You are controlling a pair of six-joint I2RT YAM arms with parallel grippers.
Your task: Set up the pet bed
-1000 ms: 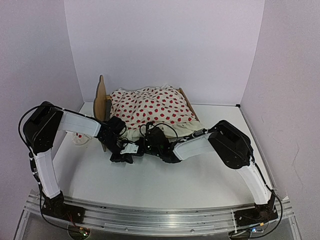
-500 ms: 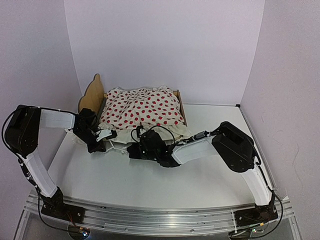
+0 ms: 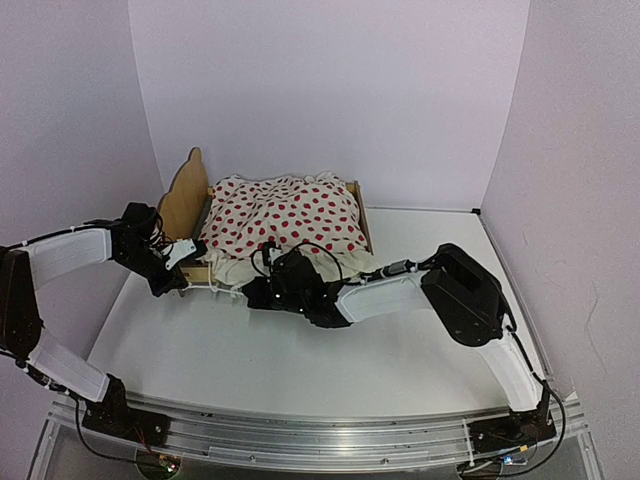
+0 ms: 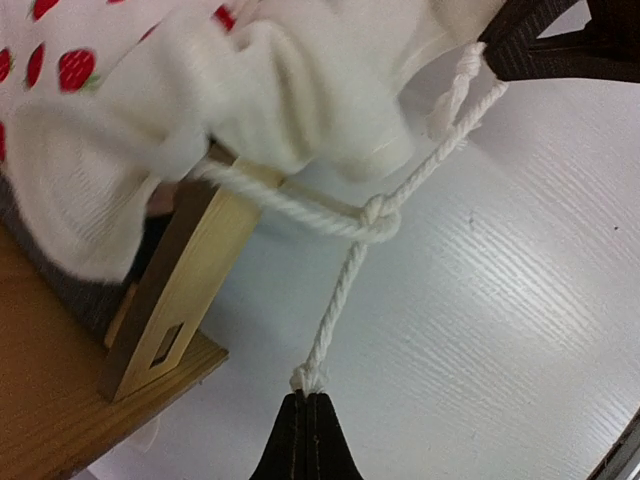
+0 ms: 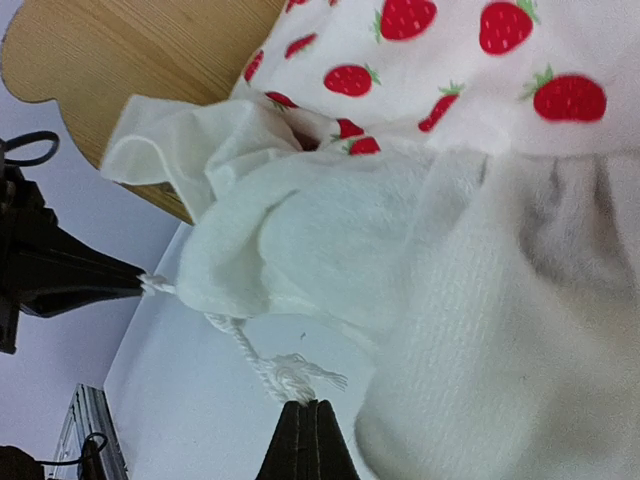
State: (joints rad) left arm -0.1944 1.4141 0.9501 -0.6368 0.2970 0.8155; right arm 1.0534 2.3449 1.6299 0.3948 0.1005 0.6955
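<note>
**Both pincers closed on the cord at the bed's near corner**

The pet bed (image 3: 186, 193) stands toward the far left corner of the table (image 3: 300, 370), with its wavy headboard facing the left edge. A white blanket (image 3: 290, 215) printed with red strawberries is heaped over the frame, and its plain ruffle spills over the near rail.

The 2 pincers meet at the bed's near side, close to the headboard end. The left pincer (image 3: 186, 284) is shut, its fingertips pressed together on one end of a white twisted cord (image 4: 345, 265). From the left wrist, that cord rises from the pincer (image 4: 307, 432) to a knot. It then splits, with 1 strand going across the wooden rail (image 4: 190, 290) under the ruffle (image 4: 300, 90) and the other running up to the other pincer (image 4: 540, 45).

The right pincer (image 3: 250, 297) is shut too. From the right wrist, its tips (image 5: 310, 440) sit at a frayed end of the cord (image 5: 295, 378), just beside the ruffle (image 5: 480, 300). The cord then goes behind a fold of the fabric and shows again at the left pincer (image 5: 60, 275). The headboard (image 5: 130, 50) fills the upper left of that view.

Both pincers are held up off the white table surface.
</note>
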